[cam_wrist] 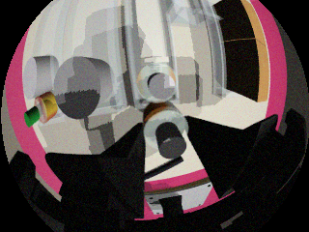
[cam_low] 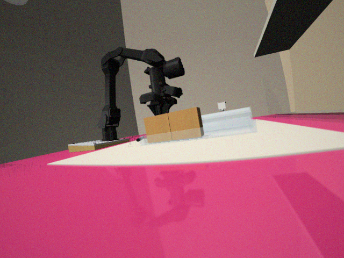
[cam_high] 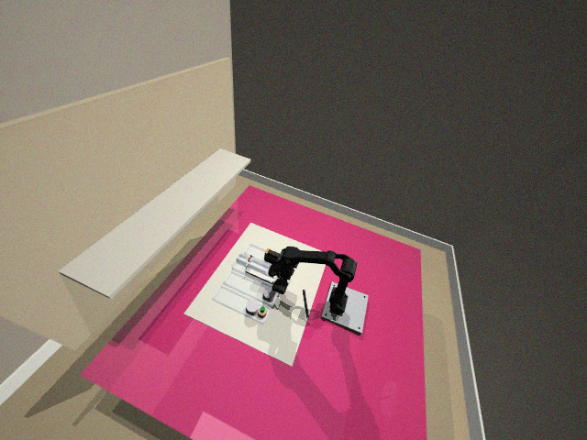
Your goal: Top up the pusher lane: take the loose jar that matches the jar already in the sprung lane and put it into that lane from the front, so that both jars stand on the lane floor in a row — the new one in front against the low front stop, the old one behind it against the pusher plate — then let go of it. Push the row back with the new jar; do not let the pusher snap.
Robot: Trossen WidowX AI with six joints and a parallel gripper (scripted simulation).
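My gripper (cam_wrist: 163, 124) (cam_low: 160, 113) is shut on a clear jar (cam_wrist: 172, 141) with a dark cap and a brown-orange band. The held jar is upright or nearly so. In the wrist view it appears just in front of the lane jar (cam_wrist: 160, 86), which has a pale grey cap, a clear shoulder and a faint orange edge, and stands between clear lane walls. I cannot tell whether the two jars touch, or whether the held jar's base is on the lane floor. The front stop and pusher plate are not clear to see. In the exterior view, boxes hide the fingertips' lower surroundings and the held jar.
Left in the wrist view are a wide grey-lidded jar (cam_wrist: 77, 72) (cam_high: 268, 295), a pale jar (cam_wrist: 41, 77) (cam_high: 252, 307) and a green-capped jar (cam_wrist: 32, 116) (cam_high: 261, 311). Orange-brown boxes (cam_low: 184, 119) (cam_wrist: 263, 79) flank the right. A black bar (cam_high: 305, 302) (cam_wrist: 164, 168) lies before the robot base (cam_high: 358, 305).
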